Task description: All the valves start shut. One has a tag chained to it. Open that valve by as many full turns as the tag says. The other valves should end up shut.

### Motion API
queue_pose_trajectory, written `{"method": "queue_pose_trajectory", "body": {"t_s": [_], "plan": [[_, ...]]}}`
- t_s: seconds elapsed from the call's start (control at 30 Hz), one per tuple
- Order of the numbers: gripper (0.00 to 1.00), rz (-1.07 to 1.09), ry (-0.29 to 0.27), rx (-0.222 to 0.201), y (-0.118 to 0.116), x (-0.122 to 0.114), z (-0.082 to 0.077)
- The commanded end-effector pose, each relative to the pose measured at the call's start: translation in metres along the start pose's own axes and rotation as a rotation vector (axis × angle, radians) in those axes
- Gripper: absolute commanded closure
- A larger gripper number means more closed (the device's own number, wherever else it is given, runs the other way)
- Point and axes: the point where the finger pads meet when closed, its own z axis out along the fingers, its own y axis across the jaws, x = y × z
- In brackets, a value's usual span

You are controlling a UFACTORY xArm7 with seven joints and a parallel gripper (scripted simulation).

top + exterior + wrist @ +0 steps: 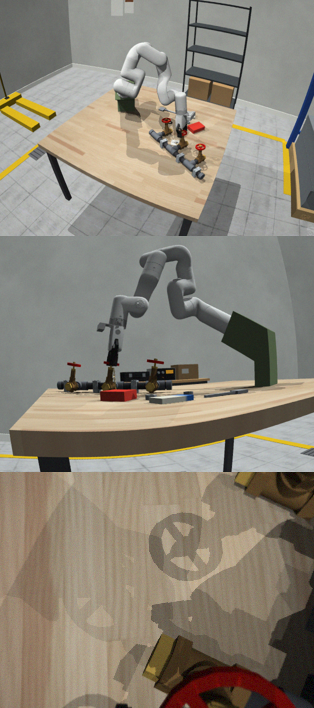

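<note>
Three brass valves with red handwheels stand on a grey pipe: one at the far end, one in the middle and one at the near end. A white tag lies at the foot of the middle valve, and its chain hangs from that valve. My gripper points straight down and is open, with its fingers at the level of the middle handwheel. The wrist view shows that red handwheel at the bottom edge, over its brass body; the tag is out of this view.
A red block lies just behind the valves, with a flat grey and blue object beside it. The arm's green base stands at the back of the table. A shelf with cardboard boxes stands behind the table.
</note>
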Motion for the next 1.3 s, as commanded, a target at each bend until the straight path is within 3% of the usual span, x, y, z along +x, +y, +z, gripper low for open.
{"method": "queue_pose_trajectory", "body": {"t_s": [0.0, 0.53, 0.83, 1.1, 1.13, 1.27], "plan": [[0.0, 0.279, 0.01, -0.009, -0.0005, 0.0019, -0.0011], [0.0, 1.004, 0.024, 0.001, -0.0005, 0.002, -0.0011], [0.0, 1.418, 0.033, -0.041, -0.0005, 0.002, -0.0011], [0.0, 1.418, 0.033, -0.041, -0.0005, 0.002, -0.0011], [1.0, 1.418, 0.033, -0.041, -0.0005, 0.002, -0.0011], [1.0, 1.418, 0.033, -0.041, -0.0005, 0.002, -0.0011]]}}
